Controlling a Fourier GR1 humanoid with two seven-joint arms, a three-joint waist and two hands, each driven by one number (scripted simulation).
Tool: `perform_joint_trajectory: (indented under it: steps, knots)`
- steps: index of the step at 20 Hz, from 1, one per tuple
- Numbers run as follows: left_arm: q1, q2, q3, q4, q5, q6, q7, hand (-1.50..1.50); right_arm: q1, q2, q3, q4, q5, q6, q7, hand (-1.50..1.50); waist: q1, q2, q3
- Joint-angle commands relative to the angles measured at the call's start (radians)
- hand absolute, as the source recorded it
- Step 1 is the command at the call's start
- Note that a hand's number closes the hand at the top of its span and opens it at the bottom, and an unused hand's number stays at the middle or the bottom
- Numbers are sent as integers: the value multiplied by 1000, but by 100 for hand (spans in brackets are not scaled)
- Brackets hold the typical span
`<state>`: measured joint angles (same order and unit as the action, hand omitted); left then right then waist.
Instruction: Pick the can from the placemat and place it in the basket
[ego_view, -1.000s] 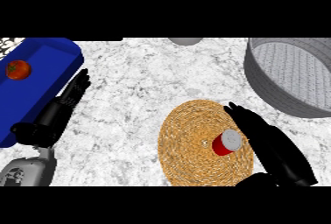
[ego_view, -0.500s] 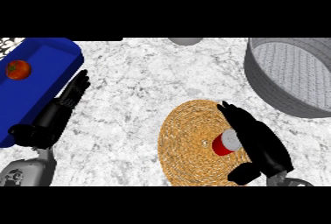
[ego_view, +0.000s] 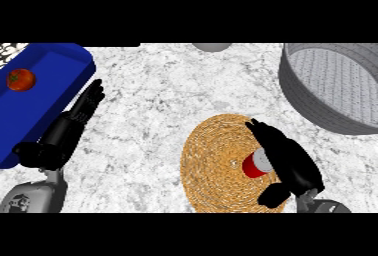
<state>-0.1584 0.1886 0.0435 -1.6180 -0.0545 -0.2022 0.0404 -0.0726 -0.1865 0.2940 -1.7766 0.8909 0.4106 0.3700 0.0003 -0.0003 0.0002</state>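
Nothing stands on the bare strip of marble counter (ego_view: 184, 90) between my right hand (ego_view: 288, 162), which lies stretched along the can (ego_view: 253, 164), and the grey basket (ego_view: 308, 100). The basket's near wall stands just up and right of the woven placemat (ego_view: 210, 170) and is the only thing in the way on that side. The middle of the counter is open. My left hand (ego_view: 70, 130) rests open just beside the blue bin (ego_view: 52, 100) holding a tomato (ego_view: 21, 79), well apart from the placemat. A small grey object (ego_view: 212, 47) sits at the far edge.
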Motion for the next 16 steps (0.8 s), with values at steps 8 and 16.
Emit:
perform_joint_trajectory:
  steps: [8, 16]
  knots:
    - [6, -7, 4, -50, -2, -20, 27, 0, -13, -21, 19, 63, 13, 114, -51, 150, 3, -1, 0]
    - [-96, -14, 26, 129, -30, -11, -45, 0, -19, 23, 146, 114, 154, 6, -91, 150, -4, 1, 0]
